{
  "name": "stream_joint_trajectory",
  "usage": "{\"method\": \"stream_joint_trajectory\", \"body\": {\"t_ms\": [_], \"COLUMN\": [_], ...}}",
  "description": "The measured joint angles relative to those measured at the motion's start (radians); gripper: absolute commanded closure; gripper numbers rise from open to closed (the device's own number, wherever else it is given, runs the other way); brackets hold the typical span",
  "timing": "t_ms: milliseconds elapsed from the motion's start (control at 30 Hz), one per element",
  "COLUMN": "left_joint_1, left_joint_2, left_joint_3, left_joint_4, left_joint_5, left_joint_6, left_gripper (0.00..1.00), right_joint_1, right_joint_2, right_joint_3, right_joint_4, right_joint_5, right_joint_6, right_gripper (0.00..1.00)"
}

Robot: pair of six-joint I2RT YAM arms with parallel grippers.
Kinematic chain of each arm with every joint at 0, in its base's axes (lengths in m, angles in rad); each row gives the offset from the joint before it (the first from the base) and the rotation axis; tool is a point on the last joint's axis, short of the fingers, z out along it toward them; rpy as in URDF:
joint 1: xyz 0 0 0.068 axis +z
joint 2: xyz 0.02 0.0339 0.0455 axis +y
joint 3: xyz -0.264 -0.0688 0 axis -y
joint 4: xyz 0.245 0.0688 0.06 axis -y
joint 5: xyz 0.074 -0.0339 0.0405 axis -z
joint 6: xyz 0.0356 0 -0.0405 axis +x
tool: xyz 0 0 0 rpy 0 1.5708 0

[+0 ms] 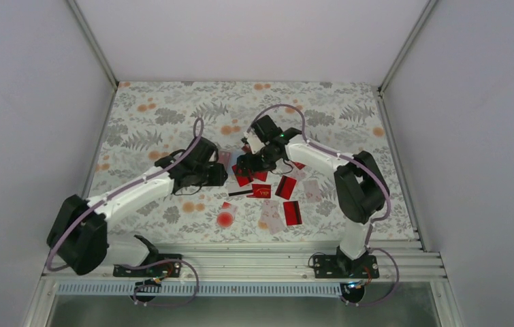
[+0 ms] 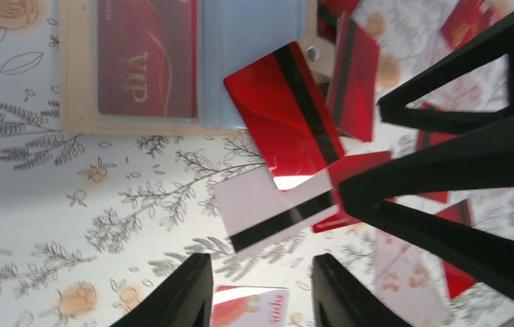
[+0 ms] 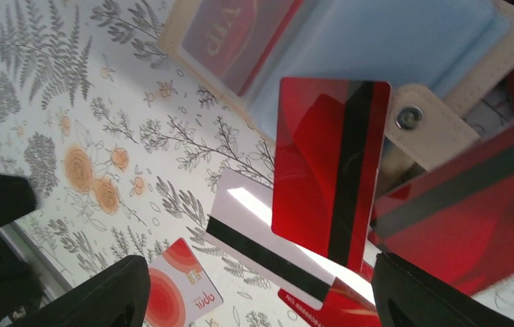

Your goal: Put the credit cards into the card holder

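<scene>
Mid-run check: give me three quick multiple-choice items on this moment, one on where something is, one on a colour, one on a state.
1. Where is the VIP card?
A. in the card holder's clear sleeve
B. lying loose outside it
C. held up in the air

2. What colour is the holder's lining?
A. green
B. light blue
C. black

3. How is the left hand?
A. shut on a red card
B. open
C. out of view

Answers: 1 A, the card sits behind the clear sleeve. 2 B, pale blue shows beside that card. 3 B, its fingers stand apart, gripping nothing.
</scene>
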Motion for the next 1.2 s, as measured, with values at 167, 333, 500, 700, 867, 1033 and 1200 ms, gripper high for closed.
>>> {"method": "stream_joint_trajectory", "body": {"t_ms": [167, 333, 500, 700, 867, 1033, 1200], "left_joint_1": [0.056, 0.104, 0.115, 0.115, 0.115, 0.119, 0.121], "left_joint_2": [0.143, 0.240, 0.354, 0.436, 0.478, 0.481, 0.489], "left_joint_3": [0.002, 0.022, 0.114, 0.177, 0.198, 0.198, 0.198], "left_joint_4": [0.030, 0.060, 0.091, 0.101, 0.097, 0.089, 0.088], "left_joint_5": [0.048, 0.137, 0.226, 0.269, 0.279, 0.280, 0.282], "left_joint_6": [0.013, 0.016, 0.032, 0.046, 0.056, 0.064, 0.071], "left_gripper": [0.79, 0.85, 0.87, 0.91, 0.92, 0.94, 0.95], "right_joint_1": [-0.053, -0.127, -0.164, -0.177, -0.178, -0.179, -0.182], "right_joint_2": [0.041, 0.095, 0.143, 0.179, 0.196, 0.210, 0.232], "right_joint_3": [0.001, 0.008, 0.011, 0.022, 0.028, 0.036, 0.059], "right_joint_4": [0.053, 0.096, 0.109, 0.109, 0.109, 0.101, 0.091], "right_joint_5": [-0.113, -0.246, -0.341, -0.404, -0.430, -0.438, -0.437], "right_joint_6": [-0.049, -0.096, -0.126, -0.151, -0.164, -0.178, -0.192], "right_gripper": [0.21, 0.26, 0.31, 0.33, 0.34, 0.35, 0.39]}}
